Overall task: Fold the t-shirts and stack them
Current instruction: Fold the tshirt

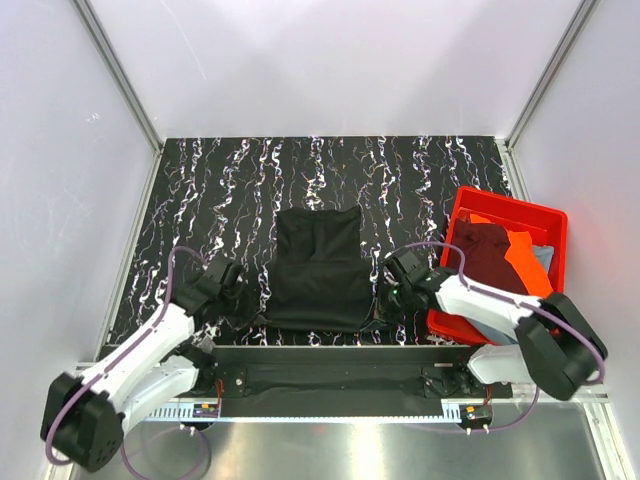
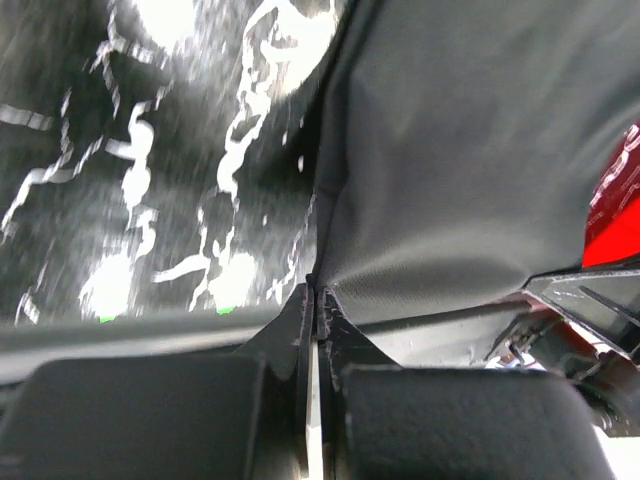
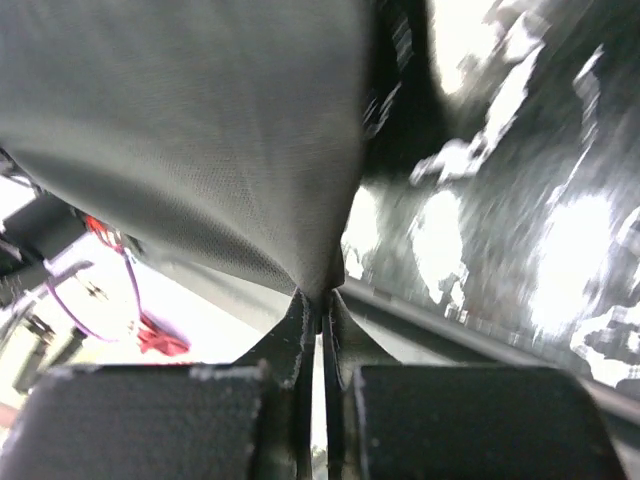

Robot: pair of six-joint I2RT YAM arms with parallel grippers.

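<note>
T-shirt [image 1: 320,268], black, pinched by left tool [image 2: 312,292], right tool [image 3: 322,300], wrist views only

We see a plain black t-shirt [image 1: 318,268] on a black tabletop [image 1: 200,190] veined with white, marble-like streaks. The bin [image 1: 510,207] is bright red. It holds a dark maroon t-shirt [image 1: 482,255], a bright orange t-shirt [image 1: 527,265] and a grey-blue t-shirt [image 1: 544,256]. The left arm [image 1: 150,350] and the right arm [image 1: 490,300] are white with black joints, and their cables [image 1: 172,270] are purple. The left gripper [image 2: 312,296] and the right gripper [image 3: 322,302] are black.

Jaws clamp black t-shirt [image 2: 450,150] edge — taut.
</note>
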